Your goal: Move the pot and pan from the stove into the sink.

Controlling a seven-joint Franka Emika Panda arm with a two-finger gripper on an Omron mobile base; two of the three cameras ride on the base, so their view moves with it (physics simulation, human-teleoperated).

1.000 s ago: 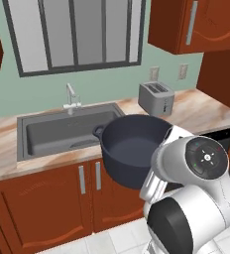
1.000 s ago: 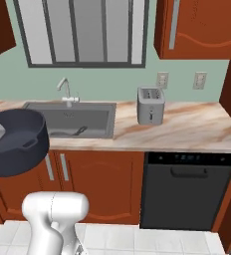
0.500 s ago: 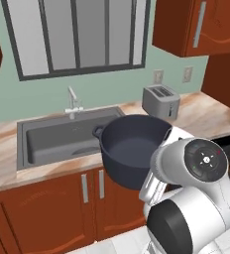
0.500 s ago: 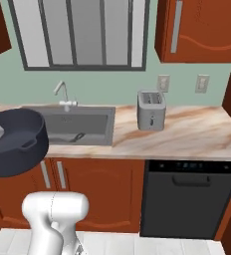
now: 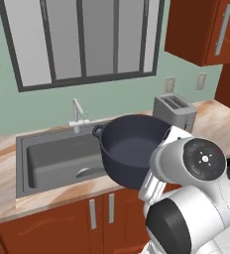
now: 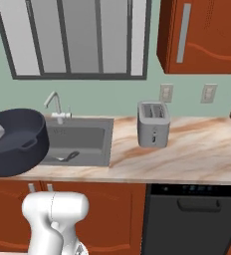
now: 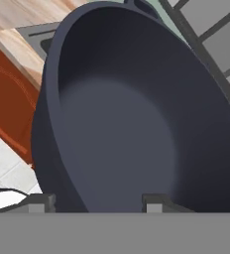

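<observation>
The dark blue-grey pot (image 5: 129,149) hangs in the air, tilted, at the front right of the sink (image 5: 47,158). My gripper (image 7: 97,202) is shut on its near rim, one fingertip (image 7: 154,202) inside the wall and the other outside. In the right base view the pot (image 6: 13,142) sits at the left edge, in front of the sink (image 6: 82,139). A shallow grey shape with a thin dark handle (image 6: 67,157) lies on the basin floor; it looks like a spatula. The stove is out of view.
A chrome faucet (image 5: 77,114) stands behind the basin. A steel toaster (image 6: 154,123) sits on the marbled counter (image 6: 187,154) to the right of the sink. Below the counter are wooden cabinet doors and a black dishwasher (image 6: 187,219).
The whole scene has slid a little down in both base views, so the base has moved. The pot stays held in the same grip.
</observation>
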